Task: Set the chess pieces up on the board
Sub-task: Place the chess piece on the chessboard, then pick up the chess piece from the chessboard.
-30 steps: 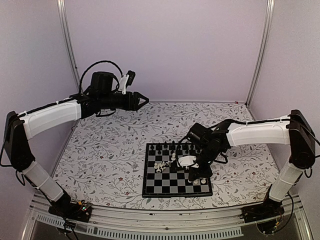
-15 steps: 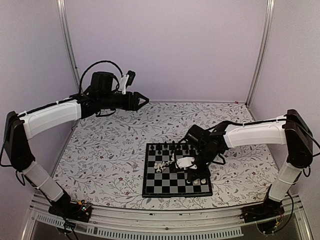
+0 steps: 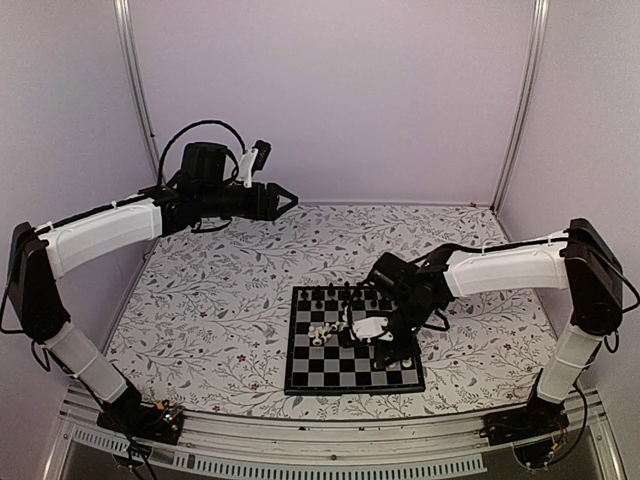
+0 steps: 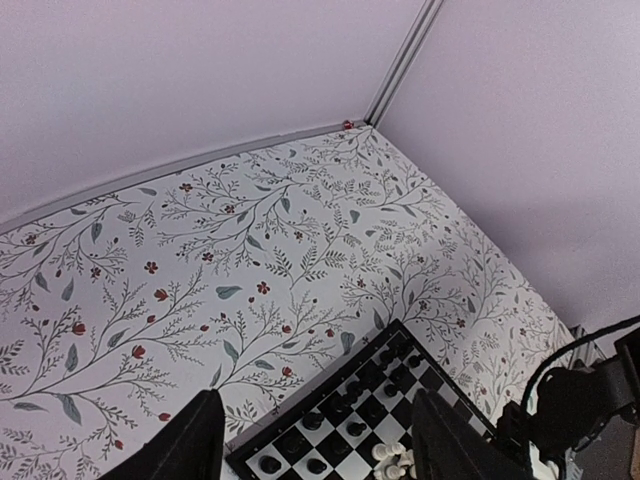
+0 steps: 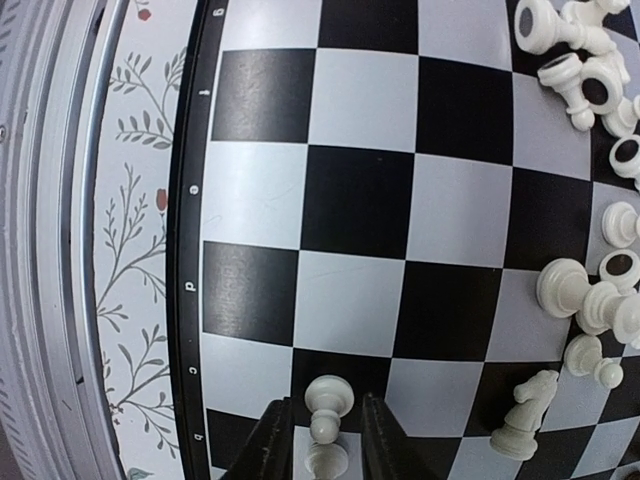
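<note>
Caught right gripper (image 5: 323,402) down on the board (image 5: 352,200), white piece (image 5: 326,428) between its fingers (image 5: 275,448).
Found those fingers parted only a crack, with a slim gap either side of the piece and no grip on it. Spotted the piece upright near the lettered rim, at the board's near edge. Saw a loose heap of white pieces (image 5: 592,300) further in, some tipped over, and black pieces (image 3: 340,293) lined along the far row. Found left gripper (image 4: 318,400) raised over the floral cloth (image 4: 200,260), well away to the far left, fingers wide apart, holding nothing.
</note>
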You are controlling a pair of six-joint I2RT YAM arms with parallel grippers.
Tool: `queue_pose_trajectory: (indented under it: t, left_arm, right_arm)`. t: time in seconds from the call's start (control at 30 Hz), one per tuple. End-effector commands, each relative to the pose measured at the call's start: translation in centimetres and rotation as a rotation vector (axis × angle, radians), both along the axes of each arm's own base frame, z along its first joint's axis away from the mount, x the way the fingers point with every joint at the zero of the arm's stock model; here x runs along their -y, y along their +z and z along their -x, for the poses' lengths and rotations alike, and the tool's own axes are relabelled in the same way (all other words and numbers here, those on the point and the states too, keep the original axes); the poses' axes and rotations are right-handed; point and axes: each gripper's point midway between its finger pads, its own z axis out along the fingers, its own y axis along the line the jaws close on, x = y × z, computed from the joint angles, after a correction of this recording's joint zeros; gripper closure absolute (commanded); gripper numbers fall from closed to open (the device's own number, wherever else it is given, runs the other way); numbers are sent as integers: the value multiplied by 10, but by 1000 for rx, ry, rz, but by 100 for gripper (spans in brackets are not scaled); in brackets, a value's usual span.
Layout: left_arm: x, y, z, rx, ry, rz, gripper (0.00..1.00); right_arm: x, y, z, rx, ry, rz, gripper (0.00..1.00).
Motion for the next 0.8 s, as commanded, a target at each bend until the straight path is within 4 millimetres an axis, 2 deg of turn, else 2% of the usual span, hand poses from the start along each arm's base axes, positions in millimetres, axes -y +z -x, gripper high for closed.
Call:
queue_pose_trajectory:
  t: [0.0, 0.13, 0.27, 0.5, 0.77]
  left_arm:
    - [5, 6, -1, 15, -15, 1, 34]
    - [5, 7, 0, 14, -19, 5, 34]
    - [5, 7, 0, 14, -17, 5, 34]
    - [5, 8, 1, 15, -21, 7, 33]
    - [6, 8, 1, 16, -23, 9, 33]
  right_arm:
    - [-6, 13, -4, 27, -2, -17, 72]
    - [-15, 41, -20, 59, -23, -78, 71]
    - [-22, 60, -51, 71, -105, -132, 72]
    - [-26, 42, -91, 112, -216, -104, 76]
    - [-23, 20, -97, 96, -233, -60, 69]
